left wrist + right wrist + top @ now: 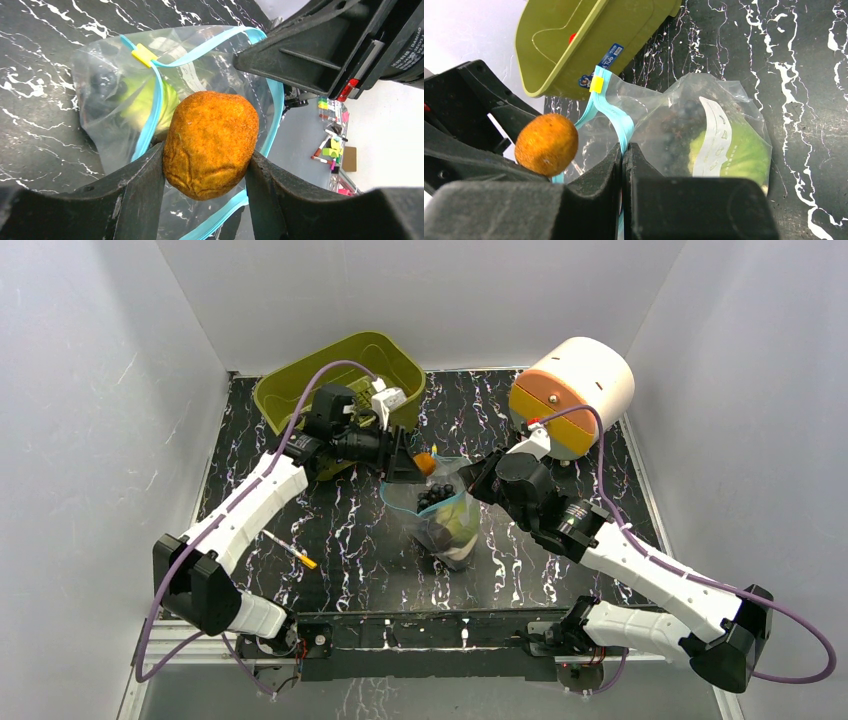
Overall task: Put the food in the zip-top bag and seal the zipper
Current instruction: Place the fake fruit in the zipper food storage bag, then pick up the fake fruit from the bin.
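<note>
Bag lies mid-table, its mouth toward the far side, with grapes and cabbage inside. The right claw is fully closed, pinching the zipper strip at the mouth and holding it up. The left claw stands about half open, clamped on an orange fruit just above the open mouth, and the right claw's fingers crowd in close beside it. A green bin sits upright at the far left, just behind the left arm. A white drum stands far right, behind the right arm. A yellow-tipped stick lies near left on the table, apart from the bag.
</note>
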`<state>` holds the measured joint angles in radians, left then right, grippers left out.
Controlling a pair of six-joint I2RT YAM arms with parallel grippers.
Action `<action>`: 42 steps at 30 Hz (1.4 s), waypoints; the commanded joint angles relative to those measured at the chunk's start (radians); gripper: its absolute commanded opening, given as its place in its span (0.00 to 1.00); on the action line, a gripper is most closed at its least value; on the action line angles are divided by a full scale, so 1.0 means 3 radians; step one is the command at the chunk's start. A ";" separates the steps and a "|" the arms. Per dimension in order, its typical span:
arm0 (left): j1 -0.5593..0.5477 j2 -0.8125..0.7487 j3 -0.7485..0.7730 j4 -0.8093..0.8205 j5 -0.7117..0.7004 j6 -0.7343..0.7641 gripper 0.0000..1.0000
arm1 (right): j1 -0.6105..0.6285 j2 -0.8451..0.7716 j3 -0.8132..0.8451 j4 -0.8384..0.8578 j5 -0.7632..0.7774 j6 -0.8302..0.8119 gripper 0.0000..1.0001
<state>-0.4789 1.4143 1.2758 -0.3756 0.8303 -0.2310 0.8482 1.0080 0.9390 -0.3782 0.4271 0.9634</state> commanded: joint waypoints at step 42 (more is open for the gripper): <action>-0.0153 0.0147 0.0897 -0.0524 -0.2737 -0.0069 0.80 | -0.0011 -0.0104 -0.0061 0.0527 -0.0195 -0.0836 0.00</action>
<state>-0.5388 1.4303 1.4746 -0.5060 0.1757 -0.2325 0.8482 0.9947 0.9176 -0.3344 0.3347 0.8021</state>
